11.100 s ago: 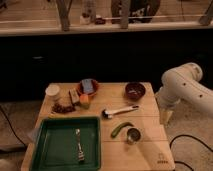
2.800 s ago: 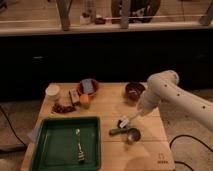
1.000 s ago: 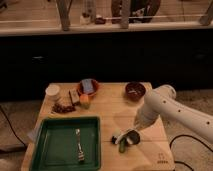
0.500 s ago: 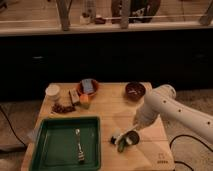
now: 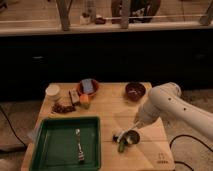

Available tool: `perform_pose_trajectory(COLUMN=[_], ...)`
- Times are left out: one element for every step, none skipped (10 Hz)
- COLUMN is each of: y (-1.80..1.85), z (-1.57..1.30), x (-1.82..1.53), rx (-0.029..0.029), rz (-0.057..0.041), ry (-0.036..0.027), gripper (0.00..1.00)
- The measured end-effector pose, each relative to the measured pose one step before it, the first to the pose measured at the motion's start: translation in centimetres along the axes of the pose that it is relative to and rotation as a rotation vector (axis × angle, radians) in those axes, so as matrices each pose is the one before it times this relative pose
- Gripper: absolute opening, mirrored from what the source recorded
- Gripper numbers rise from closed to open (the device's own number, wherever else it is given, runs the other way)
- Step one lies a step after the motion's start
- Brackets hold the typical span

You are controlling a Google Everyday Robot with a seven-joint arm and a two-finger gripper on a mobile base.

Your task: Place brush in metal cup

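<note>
Brush [image 5: 126, 129] carried from surface [image 5: 107, 107] middle toward front-right edge; end effector [image 5: 137, 122] clamps handle; head beside metal cup [image 5: 132, 137] rim, not yet in.

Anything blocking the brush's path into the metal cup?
Nothing visible. The brush slants down from the gripper, above the table's right side, its dark head by the metal cup's rim. The green vegetable lies beside the cup, not over its mouth.

Dim room, dark cabinets [image 5: 100, 62] behind wooden table [image 5: 112, 106], pale ledge [image 5: 100, 28] above; tool [image 5: 134, 126] low over table's right
</note>
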Motion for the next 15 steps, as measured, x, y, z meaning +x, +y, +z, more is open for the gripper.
perform_pose_trajectory(y=[-0.13,-0.047,0.041,-0.071,-0.006,-0.007,0.068,0.243,0.183,0.26,0.115,0.077,0.183,0.227,0.394], z=[-0.321,-0.243,-0.403,-0.271,-0.186,-0.181,-0.239,-0.182,-0.144,-0.068,-0.073,-0.074,-0.15,-0.164,-0.219], x=[-0.304,-0.178,-0.255,-0.204,-0.194,-0.324,-0.374,-0.273,-0.333,-0.462,-0.363,-0.302,-0.274,-0.078,0.244], rx=[-0.00002,0.00107,-0.00038,0.00309,-0.00176,-0.00393,-0.00564,-0.00833,-0.00789,-0.01222,-0.00885,-0.00701,-0.00796,-0.00546,-0.00357], rz=[-0.01227,-0.00766,-0.01211,-0.00999,-0.00969,-0.01328,-0.01534,-0.00868,-0.00752,-0.00975,-0.00927,-0.00815,-0.00769,-0.00208,0.00322], ry=[-0.00891,-0.00603,-0.01394,-0.0108,-0.00872,-0.01453,-0.02204,-0.01692,-0.01299,-0.01306,-0.00587,-0.00252,-0.00198,-0.00304,-0.00357], gripper=[0.03,0.03,0.03,0.03,0.03,0.03,0.03,0.03,0.03,0.03,0.03,0.03,0.03,0.03,0.03])
